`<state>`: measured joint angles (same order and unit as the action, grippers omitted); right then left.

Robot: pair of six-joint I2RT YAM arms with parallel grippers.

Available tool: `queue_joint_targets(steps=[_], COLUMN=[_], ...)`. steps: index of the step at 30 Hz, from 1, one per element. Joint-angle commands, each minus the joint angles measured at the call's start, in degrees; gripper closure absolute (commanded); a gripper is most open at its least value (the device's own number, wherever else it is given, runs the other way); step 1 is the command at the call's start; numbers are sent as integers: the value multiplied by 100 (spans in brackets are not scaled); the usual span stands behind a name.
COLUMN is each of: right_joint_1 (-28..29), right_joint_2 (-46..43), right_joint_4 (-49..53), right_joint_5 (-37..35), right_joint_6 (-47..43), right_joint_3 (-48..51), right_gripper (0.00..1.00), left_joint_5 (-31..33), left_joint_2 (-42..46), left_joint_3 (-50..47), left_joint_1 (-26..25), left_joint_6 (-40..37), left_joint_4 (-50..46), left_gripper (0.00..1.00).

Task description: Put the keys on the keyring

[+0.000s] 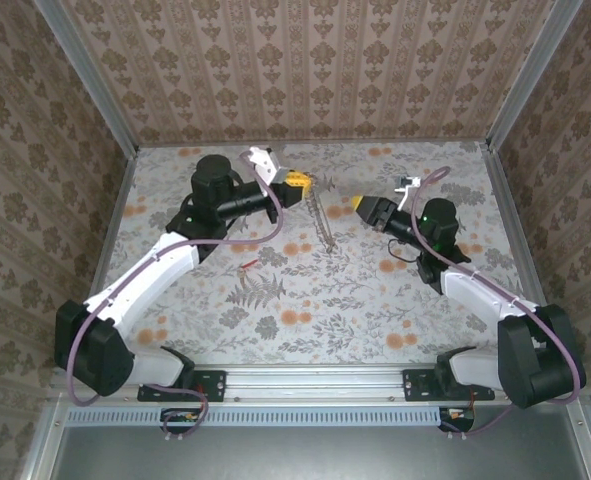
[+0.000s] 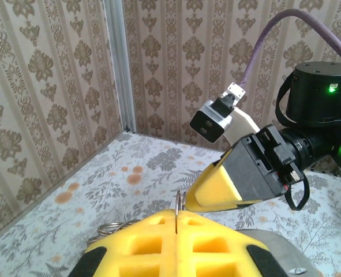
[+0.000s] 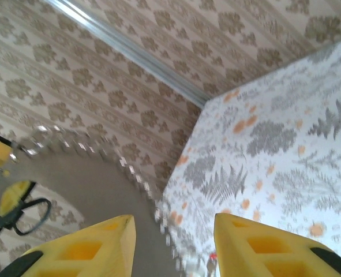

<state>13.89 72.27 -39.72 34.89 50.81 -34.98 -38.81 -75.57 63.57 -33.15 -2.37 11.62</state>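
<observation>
A flower-patterned desk [image 1: 395, 320], walled on three sides by papered panels [image 1: 315, 60], carries two arms bolted along its near edge. The left arm [image 1: 155, 270] reaches from the near left corner towards the middle of the far edge, and the right arm [image 1: 475, 290] reaches in from the near right corner to meet it. The left pincer [image 1: 303, 183] is clamped tight on the keyring [image 1: 323, 222]. In its own wrist view the thin wire stands upright out of the seam between the two yellow fingers [image 2: 216, 242], which are pressed together. The right pincer [image 1: 359, 207] sits just beside the ring on its right, pointing at the left pincer, its yellow fingers [image 3: 95, 248] spread apart. The ring's jagged fringe curves down through the gap between them, and no contact with either finger can be made out. From above, the large grey-brown hoop with its fringe of small metal bits shows as a slim line running from the left pincer back towards the near edge, around the middle of the desk's far half. Whether its lower end rests on the surface cannot be told. The key [image 1: 247, 265], a tiny sliver with a red head, lies flat on the desk left of centre, near the left arm's forearm and well apart from the ring and both pincers
</observation>
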Motion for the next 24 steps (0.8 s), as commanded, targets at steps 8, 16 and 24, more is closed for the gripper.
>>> queue_joint_targets(steps=[8,16,24], right_joint_1=[858,1764,2734], right_joint_2=[31,986,2586], right_joint_4=[1429,2417,3495], right_joint_5=[-271,-460,-869], right_joint_6=[-1212,-1971,-2738], right_joint_3=[-204,-913,-2277], right_gripper=[45,44,44], left_joint_5=[940,1274,1473], left_joint_2=[315,340,359], left_joint_3=[-2,100,145], left_joint_1=[218,1103,1987], left_joint_6=[45,707,1047], left_joint_4=[-590,-614,-628], left_gripper=[100,100,100])
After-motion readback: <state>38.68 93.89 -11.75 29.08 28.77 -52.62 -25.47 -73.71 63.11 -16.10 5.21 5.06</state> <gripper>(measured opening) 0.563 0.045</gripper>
